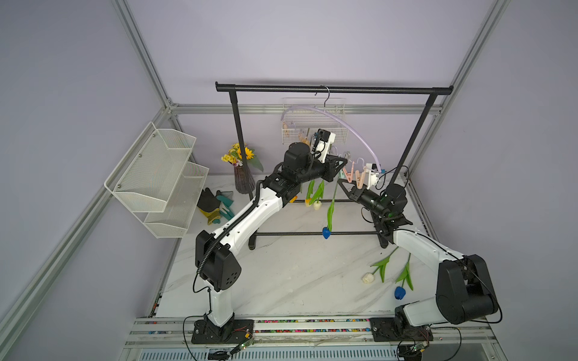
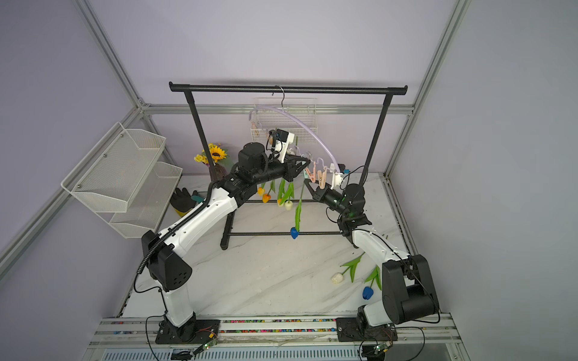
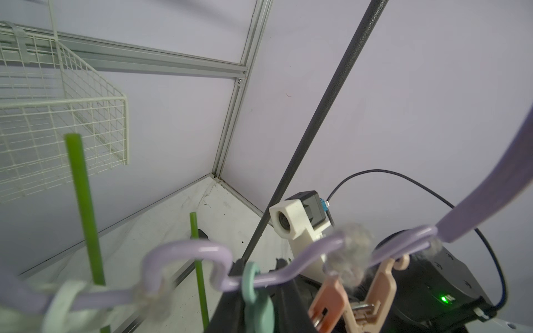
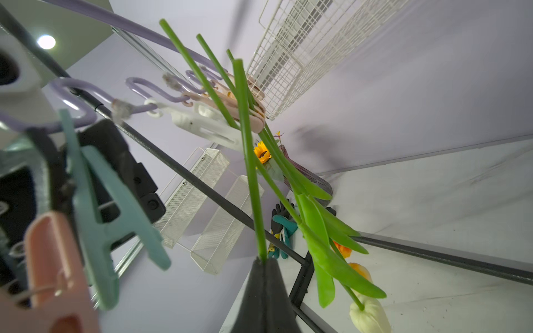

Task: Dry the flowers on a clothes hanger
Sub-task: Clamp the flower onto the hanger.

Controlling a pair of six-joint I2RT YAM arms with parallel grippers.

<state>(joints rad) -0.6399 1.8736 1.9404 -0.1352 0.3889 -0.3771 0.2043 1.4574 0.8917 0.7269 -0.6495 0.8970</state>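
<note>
Step in hand: clipping the blue artificial tulip with long green stem (image 1: 326, 233) onto the pale lilac arched plastic hanger (image 1: 352, 127), which is hanging at 12 o'clock.
Right gripper (image 4: 263, 261): is clenching this tulip's stem, the head hanging down.
Left gripper (image 1: 341, 170): is grasping the mint plastic clothespin clip (image 4: 95, 201), seemingly pressing it open.
Waiting: a white tulip (image 1: 368, 278) and a second blue tulip (image 1: 399, 292) are lying at 4 o'clock.
Next move: I judge the stem end must go between the clip's jaws before the left gripper lets go.

Lilac walls (image 1: 312, 40), marble-look tabletop (image 1: 281, 275) — white mesh shelves (image 1: 156, 168).
</note>
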